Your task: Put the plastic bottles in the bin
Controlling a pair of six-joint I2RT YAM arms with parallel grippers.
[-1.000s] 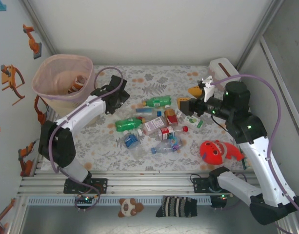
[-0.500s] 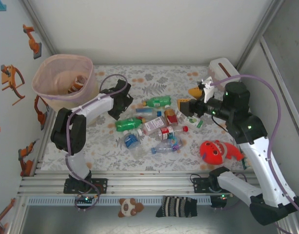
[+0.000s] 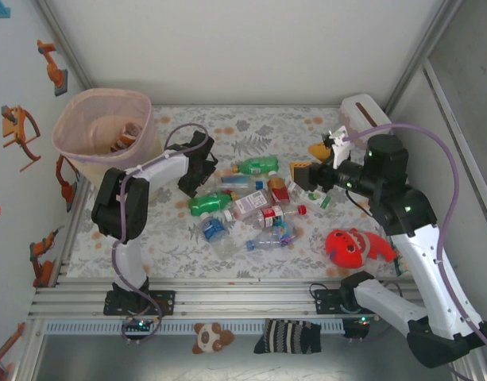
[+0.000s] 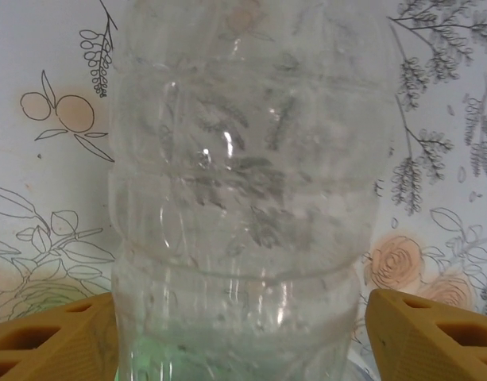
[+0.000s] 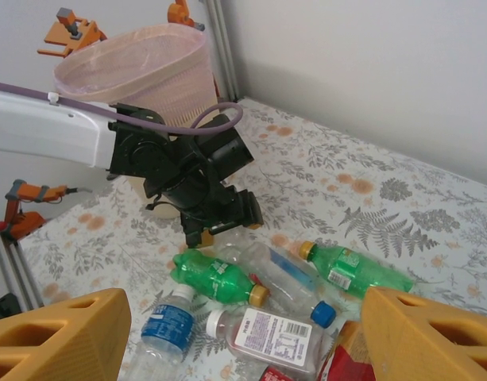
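The pale-pink translucent bin stands upright, open, with at least one brownish bottle lying inside. Right of the bin, well apart, the other plastic bottles lie on their sides in a loose cluster: two green bottles, several clear ones with blue, red or white caps and coloured labels

Clear bottle: glossy, ribbed transparent plastic. Green bottle: shiny tinted plastic (its label looks like slick film). Bin: translucent pale-pink plastic, perforated. Counter: matt, smooth floral-printed covering. Front rail: grooved bare metal.
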